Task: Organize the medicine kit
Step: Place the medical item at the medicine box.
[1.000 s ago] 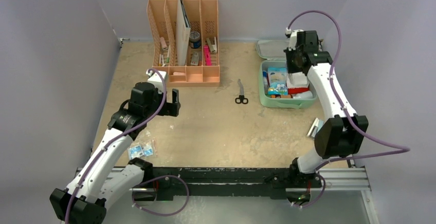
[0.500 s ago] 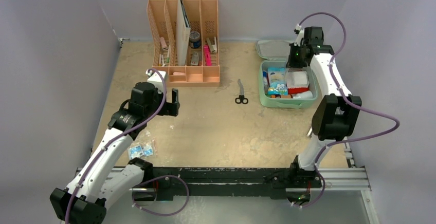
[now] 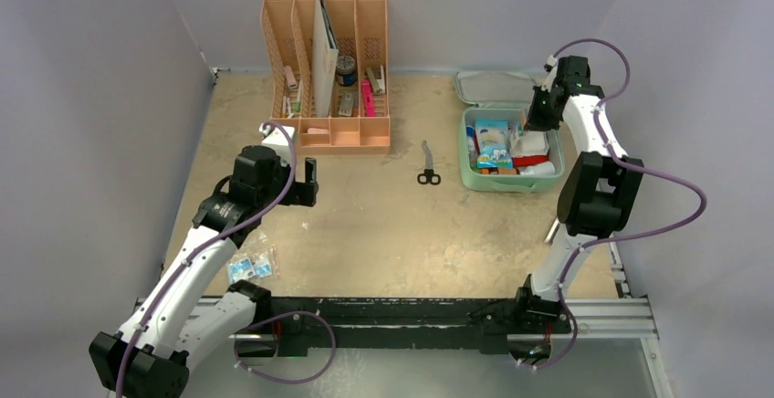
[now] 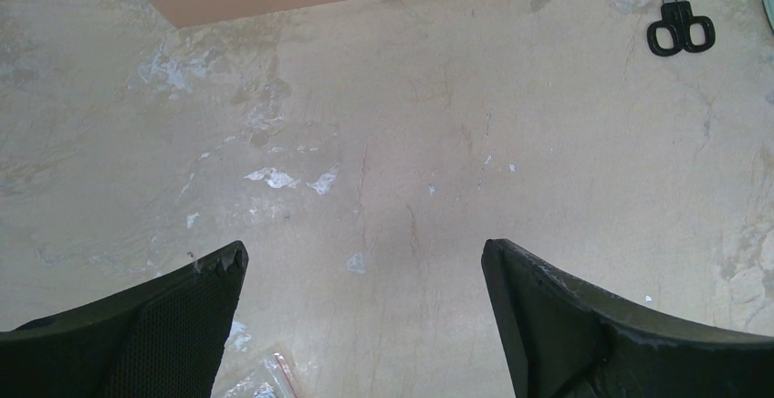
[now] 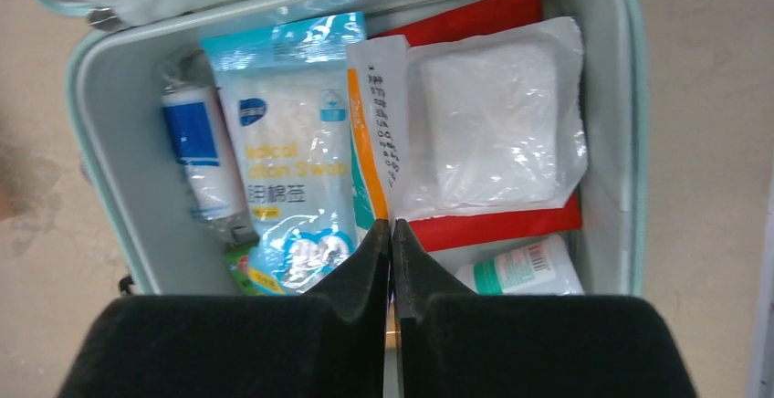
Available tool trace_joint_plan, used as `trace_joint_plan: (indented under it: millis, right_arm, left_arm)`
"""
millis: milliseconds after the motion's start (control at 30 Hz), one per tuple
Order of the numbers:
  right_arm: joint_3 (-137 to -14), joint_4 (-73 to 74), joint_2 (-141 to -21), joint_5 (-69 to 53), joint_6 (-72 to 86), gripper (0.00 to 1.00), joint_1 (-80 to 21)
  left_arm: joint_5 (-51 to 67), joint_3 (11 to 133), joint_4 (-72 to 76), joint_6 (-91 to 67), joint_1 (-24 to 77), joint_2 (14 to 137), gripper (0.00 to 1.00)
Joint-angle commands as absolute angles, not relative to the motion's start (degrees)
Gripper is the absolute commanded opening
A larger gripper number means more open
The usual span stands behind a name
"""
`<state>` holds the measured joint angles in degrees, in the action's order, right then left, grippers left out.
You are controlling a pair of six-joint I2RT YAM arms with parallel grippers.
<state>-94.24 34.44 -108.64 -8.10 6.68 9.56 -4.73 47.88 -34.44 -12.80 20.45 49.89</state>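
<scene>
Thin white packet held: my right gripper (image 5: 391, 231), fingers together, hangs over the packed medicine kit (image 5: 610, 124); left gripper (image 4: 365, 256) spread wide. Scissors (image 3: 428, 170) probably next.

the counter (image 3: 383, 234) is a beige, worn board with pale scuffs and white flecks, filling the middle of the frame. left of centre in the upper part stands a peach-orange slotted plastic desk organizer (image 3: 345, 145), its base flat on the board. just right of centre lies a pair of black-handled metal scissors (image 3: 428, 175), shut, blades pointing toward the top of the frame. to their right, not touching them, sits a mint-green rounded-square zip case (image 3: 511, 184), open, its hinged lid (image 3: 484, 86) laid back above it. at lower left lie small clear plastic packets with blue print (image 3: 250, 266), near the counter's left edge.
</scene>
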Motion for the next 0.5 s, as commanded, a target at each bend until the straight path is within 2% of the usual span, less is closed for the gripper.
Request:
trace_joint_plan:
  millis: [0, 267, 467]
  right_arm:
    - [-97.31, 36.49, -109.79, -3.38, 6.02, 0.07, 9.64]
    - [-97.35, 36.33, -110.24, 5.99, 4.29, 0.27, 9.71]
    - [-97.67, 35.95, -110.10, 9.67, 2.00, 0.35, 9.73]
  left_arm:
    - [-5.19, 47.82, -33.41, -12.22, 20.66, 50.13, 1.00]
    - [-5.64, 47.75, -33.68, -12.21, 20.66, 50.67, 1.00]
    - [-5.69, 47.85, -33.69, -12.22, 20.71, 51.21, 1.00]
